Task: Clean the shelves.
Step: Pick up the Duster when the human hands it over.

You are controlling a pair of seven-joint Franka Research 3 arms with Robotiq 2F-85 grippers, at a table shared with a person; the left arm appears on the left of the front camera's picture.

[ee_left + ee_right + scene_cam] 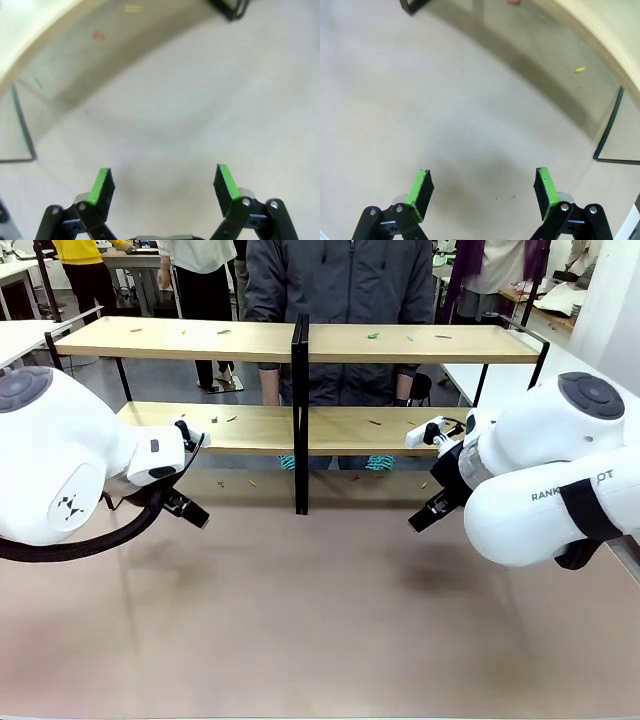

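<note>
**Both grippers empty, shelf litter not picked up yet**

Left gripper (162, 182) is spread wide with nothing between its green pads (102, 185), hanging over bare tabletop (190, 110). Right gripper (482, 185) is the same deal: jaws apart, empty. Ahead of each one, past a strip of open table, sit the shelves (260, 340), so they're near both grippers but touching neither. In the left wrist view the lower board's edge curves across beyond the fingers. A yellow scrap (133, 8), a red scrap (97, 35) and a green scrap (36, 83) lie in its shadow on the table.

My take on handling: the rack looks stiff and fairly heavy, wood boards in a thin black frame, so I wouldn't grab it at all. If it needed steadying, the central post (300, 410) seems the spot. The real pickup is the little coloured bits (373, 336) on both boards. They look light, thin and flat, so they'd probably skate on smooth wood. I'd pinch each across its middle.

Hard to see: the white arm bodies cover both ends of the lower board (270, 428), so more litter could be there. What the bits actually are is too small to tell. There are 2 teal patches (378, 463) behind the lower board, no idea what. A person (340, 280) stands beyond the shelves.
</note>
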